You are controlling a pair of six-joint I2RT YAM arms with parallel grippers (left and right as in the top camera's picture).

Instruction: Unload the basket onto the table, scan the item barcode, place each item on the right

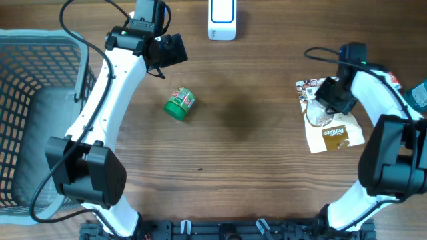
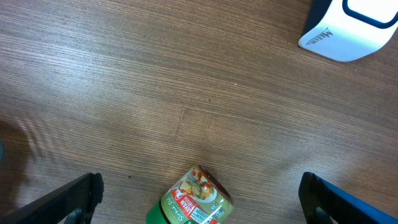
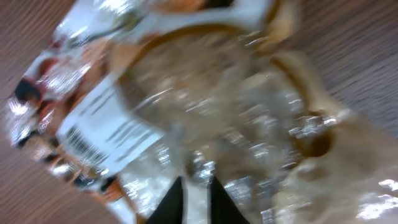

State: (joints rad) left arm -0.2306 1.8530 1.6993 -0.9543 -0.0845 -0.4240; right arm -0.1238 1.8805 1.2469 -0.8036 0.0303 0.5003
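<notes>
A small jar (image 1: pixel 180 104) with a green lid and a red-and-green label lies on its side on the wooden table. In the left wrist view the jar (image 2: pixel 193 202) sits at the bottom edge between my wide-open left gripper (image 2: pixel 200 199), untouched. In the overhead view the left gripper (image 1: pixel 170 50) hovers up and left of the jar. A white snack bag (image 1: pixel 330 117) with a clear window lies flat at the right, its white barcode label (image 3: pixel 93 130) visible. My right gripper (image 3: pixel 198 199) presses on its film, the fingertips a narrow slit apart; a pinch cannot be made out. The white scanner (image 1: pixel 221 20) stands at the back centre.
A grey wire basket (image 1: pixel 27 100) fills the left side. A teal item (image 1: pixel 419 93) shows at the right edge beside the right arm. The scanner (image 2: pixel 351 28) appears at the left wrist view's top right. Bare wood lies between jar and bag.
</notes>
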